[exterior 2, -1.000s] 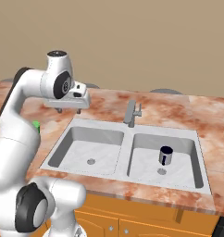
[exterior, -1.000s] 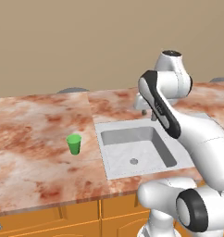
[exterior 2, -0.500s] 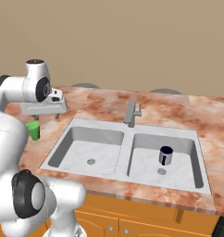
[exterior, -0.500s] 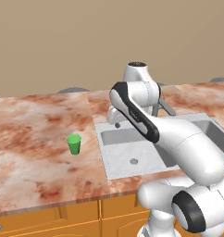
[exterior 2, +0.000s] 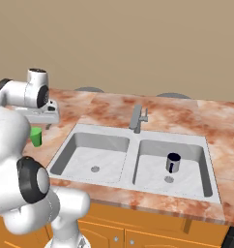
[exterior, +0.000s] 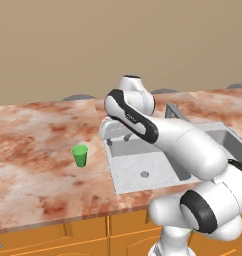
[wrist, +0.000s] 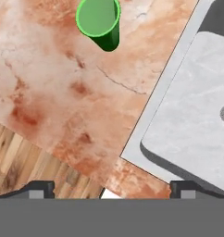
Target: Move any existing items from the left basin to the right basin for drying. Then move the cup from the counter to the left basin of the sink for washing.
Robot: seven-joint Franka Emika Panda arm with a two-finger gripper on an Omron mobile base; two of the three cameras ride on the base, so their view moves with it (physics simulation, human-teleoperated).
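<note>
Green cup (exterior: pixel 80 155) stands upright on counter (exterior: pixel 33 150) beside sink (exterior: pixel 124 172).

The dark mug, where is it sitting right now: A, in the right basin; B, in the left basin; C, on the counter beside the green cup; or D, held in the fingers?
A: the dark mug stands upright on the floor of the right basin, just behind its drain, while the left basin holds nothing.

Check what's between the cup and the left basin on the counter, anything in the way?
Nothing stands there. In the hand view, bare counter runs from the cup to the sink rim, with the left basin just past it. The left base view agrees.
</note>
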